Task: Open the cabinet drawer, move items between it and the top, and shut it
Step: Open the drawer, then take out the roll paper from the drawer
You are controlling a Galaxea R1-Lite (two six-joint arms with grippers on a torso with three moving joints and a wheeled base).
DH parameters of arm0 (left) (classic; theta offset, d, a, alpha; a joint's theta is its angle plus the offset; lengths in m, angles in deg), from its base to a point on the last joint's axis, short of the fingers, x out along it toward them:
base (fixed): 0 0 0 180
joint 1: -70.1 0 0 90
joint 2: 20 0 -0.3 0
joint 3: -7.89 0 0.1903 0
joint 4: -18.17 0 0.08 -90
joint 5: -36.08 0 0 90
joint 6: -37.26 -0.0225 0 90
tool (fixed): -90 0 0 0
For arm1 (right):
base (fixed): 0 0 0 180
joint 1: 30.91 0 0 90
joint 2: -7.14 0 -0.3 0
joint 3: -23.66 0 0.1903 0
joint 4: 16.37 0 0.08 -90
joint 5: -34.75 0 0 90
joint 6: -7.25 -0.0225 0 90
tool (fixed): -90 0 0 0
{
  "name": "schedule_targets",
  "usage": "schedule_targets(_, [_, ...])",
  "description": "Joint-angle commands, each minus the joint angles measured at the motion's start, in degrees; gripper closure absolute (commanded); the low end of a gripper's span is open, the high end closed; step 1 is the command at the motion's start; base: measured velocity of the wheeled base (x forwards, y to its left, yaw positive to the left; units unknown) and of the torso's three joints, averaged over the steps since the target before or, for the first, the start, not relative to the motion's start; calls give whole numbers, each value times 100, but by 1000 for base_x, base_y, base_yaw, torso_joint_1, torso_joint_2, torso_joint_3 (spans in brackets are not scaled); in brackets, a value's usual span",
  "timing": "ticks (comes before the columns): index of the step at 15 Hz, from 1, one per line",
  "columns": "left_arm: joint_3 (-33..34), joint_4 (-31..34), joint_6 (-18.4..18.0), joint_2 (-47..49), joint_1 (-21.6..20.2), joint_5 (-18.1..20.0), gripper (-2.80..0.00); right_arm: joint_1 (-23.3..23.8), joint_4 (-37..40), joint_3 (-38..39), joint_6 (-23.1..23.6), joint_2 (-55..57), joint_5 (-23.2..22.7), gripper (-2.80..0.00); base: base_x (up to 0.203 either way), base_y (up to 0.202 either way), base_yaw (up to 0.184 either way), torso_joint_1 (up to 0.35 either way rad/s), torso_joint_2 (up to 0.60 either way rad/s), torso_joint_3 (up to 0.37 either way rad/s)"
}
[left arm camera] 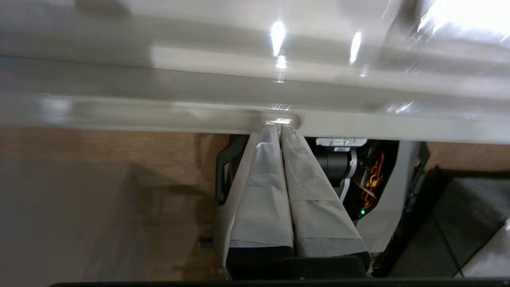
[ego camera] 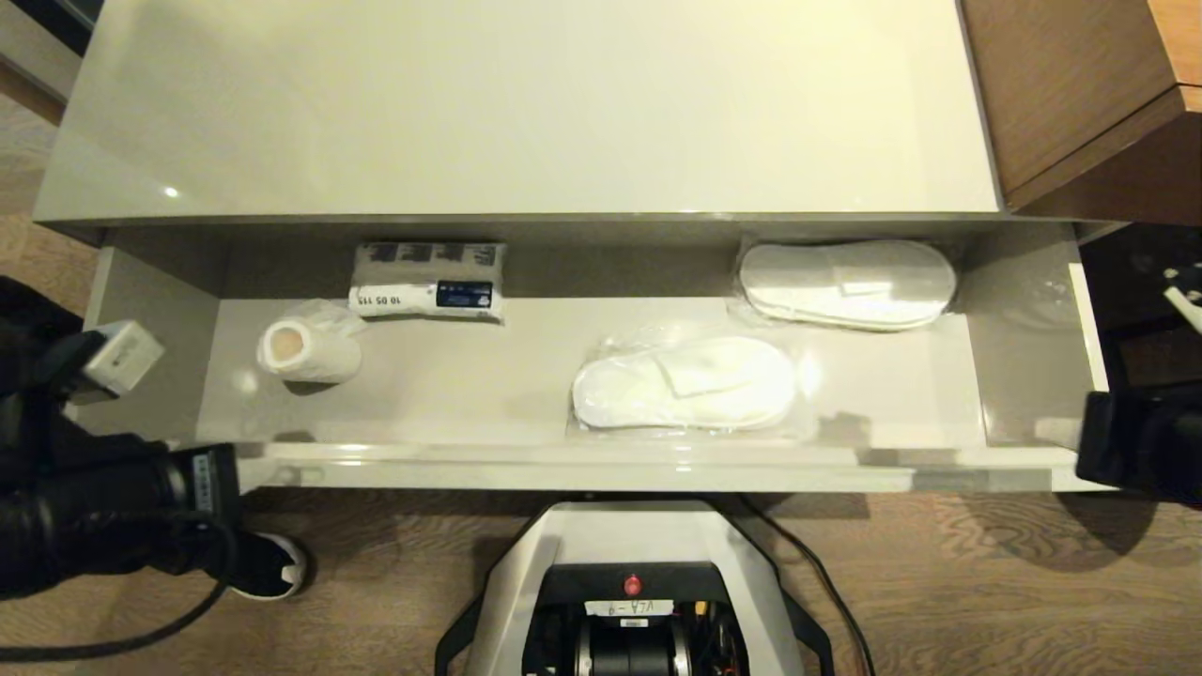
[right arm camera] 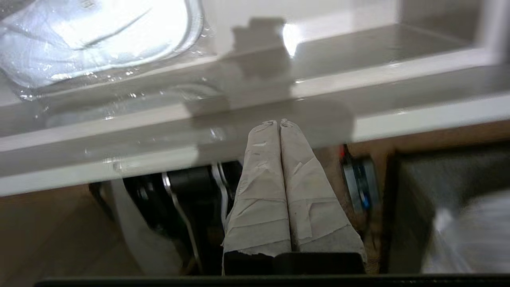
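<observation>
Open drawer (ego camera: 601, 455) holding wrapped slippers (ego camera: 685, 383); left gripper (left arm camera: 279, 126) and right gripper (right arm camera: 279, 122), fingers pressed together, empty, at its front edge.

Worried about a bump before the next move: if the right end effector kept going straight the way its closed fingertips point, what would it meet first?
Probably the front rail of the cabinet drawer: the right end effector, fingers shut and empty, points at it. Depth is unclear; it may stand just short. The wrapped slipper pair lies beyond, off to the side.

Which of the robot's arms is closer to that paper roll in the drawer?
The left. Its tool is at the drawer's front near the paper roll; the right tool is at the far end.
</observation>
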Motion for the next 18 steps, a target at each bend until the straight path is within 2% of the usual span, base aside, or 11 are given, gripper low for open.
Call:
schedule_targets(1, [71,829,44,-1473,10,-3,0,-37,1015,107,-88,-1502,-9,0,0,0,0,0,0,0])
schedule_targets(3, [-124,1347,124,-2059,-5,-3,0,-50,1779,101,-117,-2082,12,0,0,0,0,0,0,0])
schedule_targets(5, [-538,1883,154,-2315,-15,-24,0,-49,2055,95,-20,-2417,36,0,0,0,0,0,0,0])
schedule_targets(7, [-961,3008,164,-2823,-74,-64,0,21,2484,50,280,-3151,52,0,0,0,0,0,0,0])
schedule_targets(10, [-1228,4085,97,-3549,-609,-111,0,350,3643,-545,512,-3842,60,0,0,0,0,0,0,0])
schedule_targets(12, [-1634,4984,24,-3947,-944,-120,0,694,4485,-1257,487,-4099,54,0,0,0,0,0,0,0])
schedule_targets(13, [-1729,5307,7,-4215,-1007,-123,0,869,4820,-1442,479,-4331,50,0,0,0,0,0,0,0])
schedule_targets(15, [-1761,5871,-80,-4783,-1068,-132,0,935,5576,-1671,469,-4785,32,0,0,0,0,0,0,0])
schedule_targets(17, [-1573,6202,-172,-5081,-1091,-139,0,947,5835,-1634,361,-5091,21,0,0,0,0,0,0,0])
schedule_targets(18, [-1564,6198,-150,-5104,-1101,-245,0,948,5892,-1651,36,-5102,-6,0,0,0,0,0,0,0])
